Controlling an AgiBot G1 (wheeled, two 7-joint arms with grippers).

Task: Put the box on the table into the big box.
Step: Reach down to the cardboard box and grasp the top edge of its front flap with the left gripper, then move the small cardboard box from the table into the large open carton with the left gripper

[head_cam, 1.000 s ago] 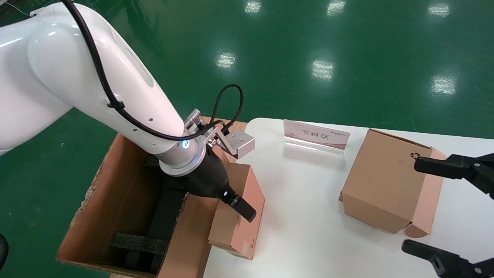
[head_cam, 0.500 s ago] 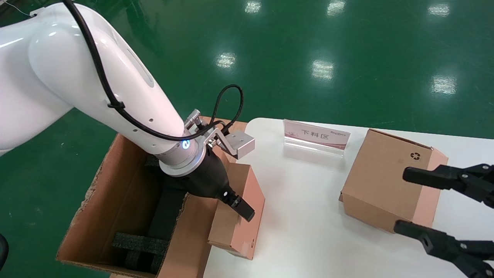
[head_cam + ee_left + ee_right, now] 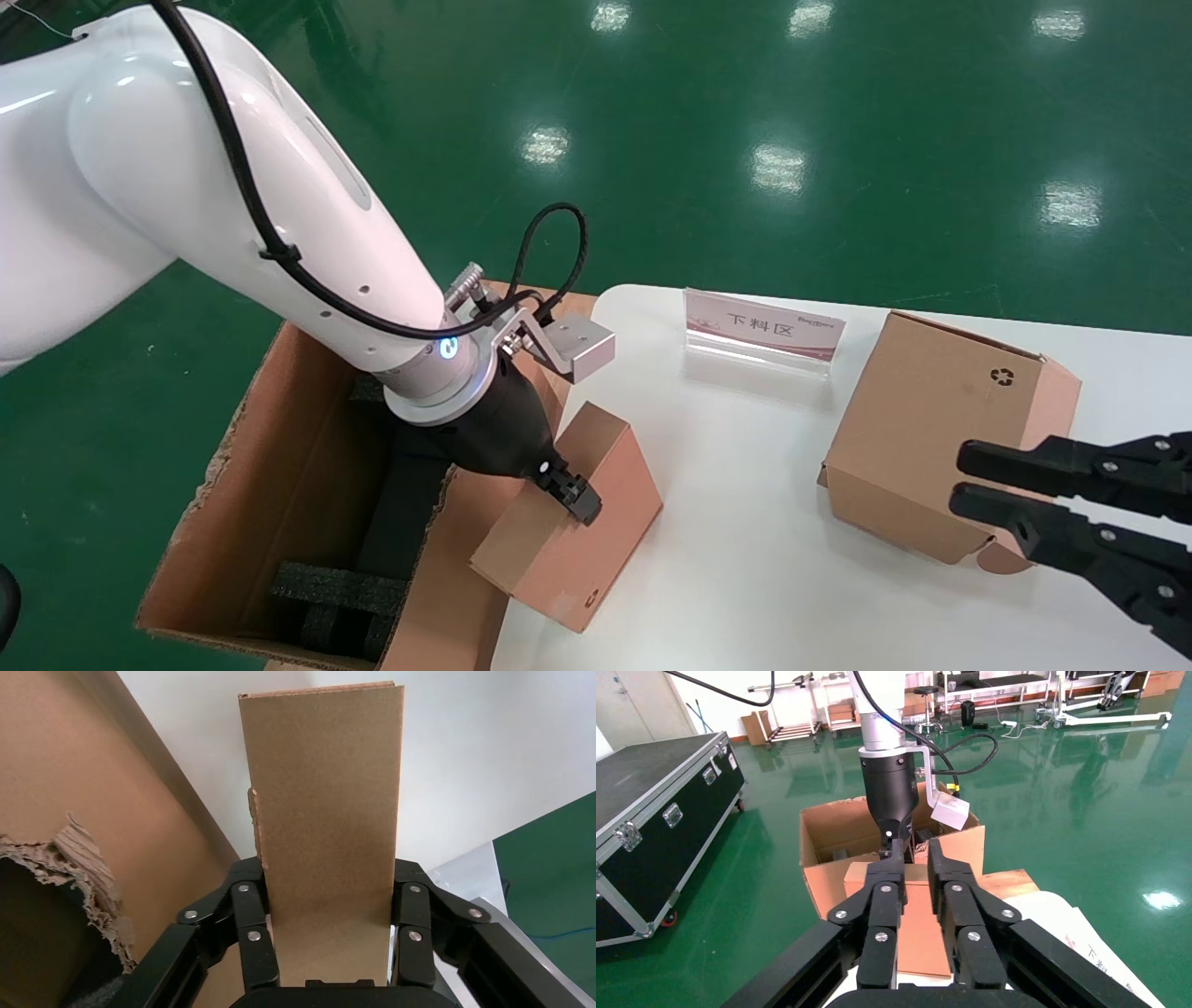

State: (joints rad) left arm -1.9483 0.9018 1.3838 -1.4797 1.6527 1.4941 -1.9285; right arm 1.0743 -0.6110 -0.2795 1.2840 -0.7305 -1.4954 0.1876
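One slim plain-cardboard box [image 3: 573, 531], tilted, clamped in left end effector [image 3: 570, 492]; right end effector [image 3: 968, 477] partly open, empty

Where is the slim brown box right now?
In the head view the box sits tilted on the left edge of the table, gripped by the left gripper, right beside the big box.

The box [image 3: 568, 550] is plain matt brown cardboard, smooth-faced. The big box [image 3: 279, 485] is rougher cardboard with ragged, fibrous torn edges and black foam inserts [image 3: 335, 601]. The table [image 3: 745, 559] is smooth, faintly glossy white. The floor [image 3: 745, 140] at 12 o'clock is glossy green.
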